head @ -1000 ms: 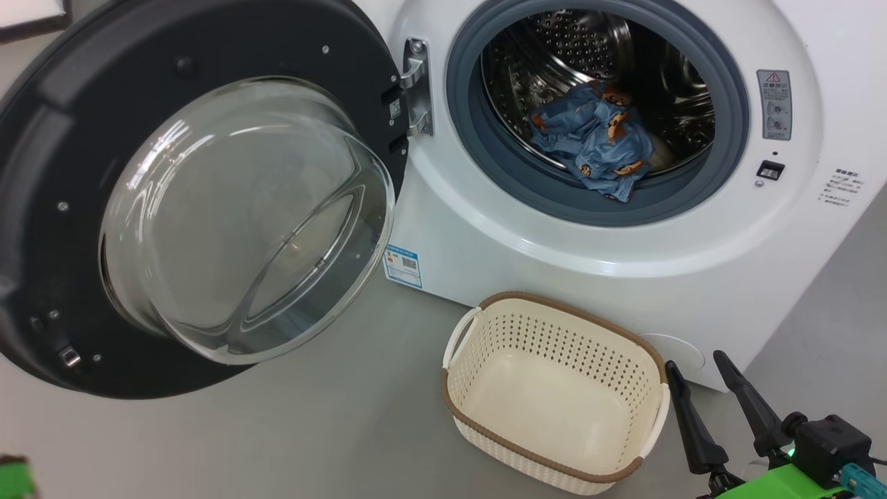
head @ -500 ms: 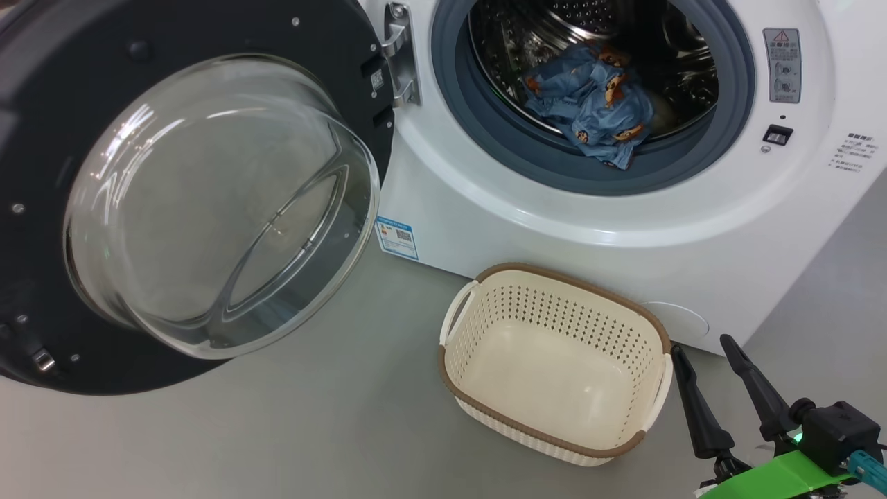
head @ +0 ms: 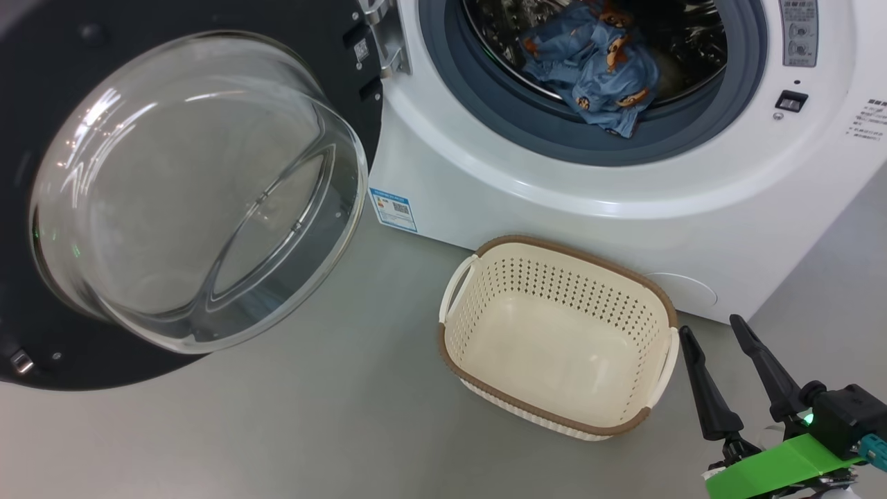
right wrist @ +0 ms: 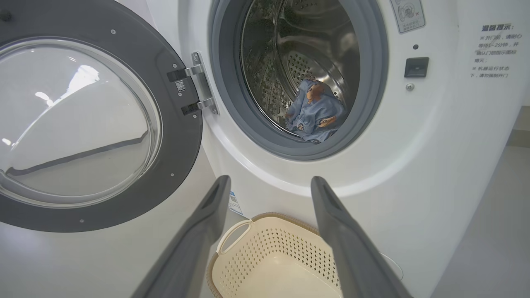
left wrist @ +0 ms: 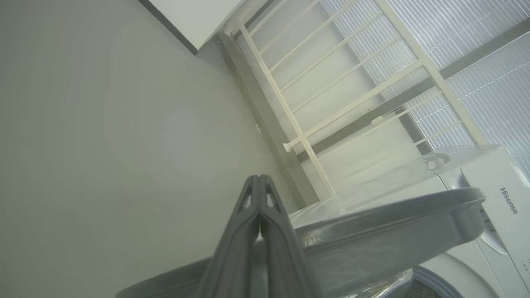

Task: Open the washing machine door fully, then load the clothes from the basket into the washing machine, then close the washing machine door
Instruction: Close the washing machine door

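Note:
The washing machine door [head: 194, 194] hangs wide open at the left, black ring around a bulging glass bowl. Inside the drum of the white washing machine [head: 554, 215] lie the clothes [head: 596, 69], light blue with orange-brown bears, resting against the grey-blue gasket. On the floor in front stands the cream basket [head: 575, 253], with nothing in it. My right gripper [head: 711, 326] is open just right of the basket, nothing between its fingers. The right wrist view has the right gripper [right wrist: 270, 179] over the basket [right wrist: 248, 219], facing the clothes [right wrist: 314, 114]. My left gripper [left wrist: 258, 177] is shut on nothing beside the door's rim [left wrist: 393, 223].
Grey floor [head: 312, 416] stretches in front of the machine and under the open door. A blue label [head: 393, 209] marks the machine's lower left corner. A white railing [left wrist: 331, 103] stands behind the machine in the left wrist view.
The head camera has tilted down, so the machine, door and basket sit higher in the picture. The right gripper stays open beside the basket. The clothes lie as before.

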Robot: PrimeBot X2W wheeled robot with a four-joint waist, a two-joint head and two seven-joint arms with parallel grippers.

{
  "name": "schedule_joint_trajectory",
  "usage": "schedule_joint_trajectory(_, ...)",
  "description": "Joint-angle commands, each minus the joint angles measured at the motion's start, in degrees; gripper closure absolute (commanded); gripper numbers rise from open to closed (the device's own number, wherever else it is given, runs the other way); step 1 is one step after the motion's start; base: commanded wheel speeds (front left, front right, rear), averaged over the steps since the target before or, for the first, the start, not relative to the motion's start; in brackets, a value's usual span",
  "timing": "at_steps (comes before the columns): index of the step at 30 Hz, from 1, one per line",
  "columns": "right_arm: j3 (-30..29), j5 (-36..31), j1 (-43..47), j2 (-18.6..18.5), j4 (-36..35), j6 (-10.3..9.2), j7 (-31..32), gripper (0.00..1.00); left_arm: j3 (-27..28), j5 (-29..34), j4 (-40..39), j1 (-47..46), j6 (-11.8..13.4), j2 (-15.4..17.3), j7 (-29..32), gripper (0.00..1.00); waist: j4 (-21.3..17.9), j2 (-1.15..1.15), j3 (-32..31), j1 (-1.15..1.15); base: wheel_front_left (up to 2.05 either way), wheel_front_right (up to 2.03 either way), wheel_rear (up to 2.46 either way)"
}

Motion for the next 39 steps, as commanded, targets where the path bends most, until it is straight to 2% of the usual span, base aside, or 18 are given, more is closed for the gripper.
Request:
schedule_joint_trajectory(1,1.17,-0.70,-1.38,-1.09,-1.58,0.26,-0.46,0.00,0.67,-0.32,-0.97,-1.76,0.03,4.88,1.44,1.00,-0.12,0.00,0.46,0.00,0.00,0.00,0.00)
schedule_joint_trajectory(21,0.67,-0.73,-1.28,-1.40,-1.26,0.26,-0.46,0.00,-4.89,-4.48,-1.60,0.31,0.03,4.99,12.59,1.00,-0.40,0.00,0.02,0.00,0.00,0.00,0.00)
schedule_joint_trajectory(39,0.19,-0.78,-0.15,-0.28,-1.08,0.26,-0.46,0.00,-8.21,-7.09,-7.55,3.54,0.03,5.13,21.08,1.00,1.35,0.00,-2.47,0.00,0.00,0.00,0.00)
